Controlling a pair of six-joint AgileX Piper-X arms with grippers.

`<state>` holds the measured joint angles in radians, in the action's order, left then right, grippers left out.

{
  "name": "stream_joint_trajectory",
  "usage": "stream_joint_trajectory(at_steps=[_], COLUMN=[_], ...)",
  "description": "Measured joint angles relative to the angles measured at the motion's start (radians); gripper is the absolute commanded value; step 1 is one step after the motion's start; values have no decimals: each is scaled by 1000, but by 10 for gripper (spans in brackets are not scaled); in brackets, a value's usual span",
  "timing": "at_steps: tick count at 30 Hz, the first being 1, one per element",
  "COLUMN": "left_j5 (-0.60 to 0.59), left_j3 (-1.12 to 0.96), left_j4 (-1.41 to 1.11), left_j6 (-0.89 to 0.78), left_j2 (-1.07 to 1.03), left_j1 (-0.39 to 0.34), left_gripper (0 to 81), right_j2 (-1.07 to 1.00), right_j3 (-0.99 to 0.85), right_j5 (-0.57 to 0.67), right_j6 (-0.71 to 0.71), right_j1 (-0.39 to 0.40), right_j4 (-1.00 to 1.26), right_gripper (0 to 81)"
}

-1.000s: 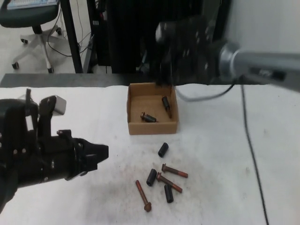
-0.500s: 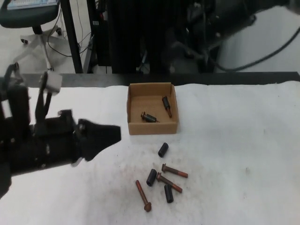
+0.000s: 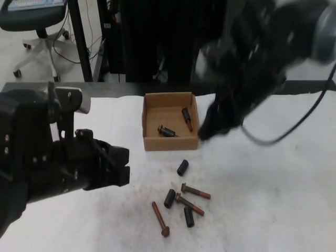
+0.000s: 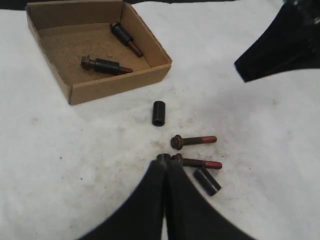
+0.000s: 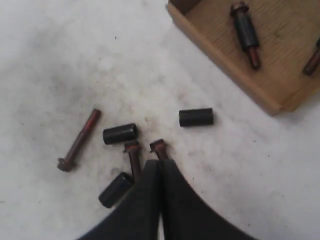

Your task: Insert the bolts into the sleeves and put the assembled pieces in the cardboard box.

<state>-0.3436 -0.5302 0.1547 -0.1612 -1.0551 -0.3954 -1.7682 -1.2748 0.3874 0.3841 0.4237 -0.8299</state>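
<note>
A stained white table (image 3: pixel 294 210) bears a brown cardboard box (image 3: pixel 170 143). Near it, left gripper (image 4: pixel 164 161) and right gripper (image 5: pixel 159 162), fingers together, partly hide rusty bolts (image 5: pixel 133 156).

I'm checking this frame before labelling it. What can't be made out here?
Left wrist view: the left gripper covers most of one sleeve.
Right wrist view: the right gripper hides the shafts of two bolts; an assembled piece is cut off by the edge.
High view: the right arm is blurred.
</note>
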Motion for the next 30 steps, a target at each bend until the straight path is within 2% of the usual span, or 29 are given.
stream_joint_trajectory(at_steps=[5,8,12,13,19,26,30], left_j5=[7,7,7,7,7,7,7], left_j3=[0,0,0,0,0,0,0], left_j4=[35,67,116,125,149,152,152], left_j6=[8,8,8,12,43,90,101], left_j2=[0,0,0,0,0,0,0], left_j1=[0,0,0,0,0,0,0], left_gripper=[3,3,3,3,3,3,3], right_j2=[-88,-113,-125,-125,-125,-125,-125], right_j3=[16,18,18,18,18,18,18], right_j5=[-32,-59,-116,-141,-235,-258,-259], right_j6=[76,132,178,181,229,352,370], right_j1=[19,34,67,73,91,91,91], right_j4=[15,37,108,134,232,195,166], right_gripper=[18,131,337,363,349,349,349])
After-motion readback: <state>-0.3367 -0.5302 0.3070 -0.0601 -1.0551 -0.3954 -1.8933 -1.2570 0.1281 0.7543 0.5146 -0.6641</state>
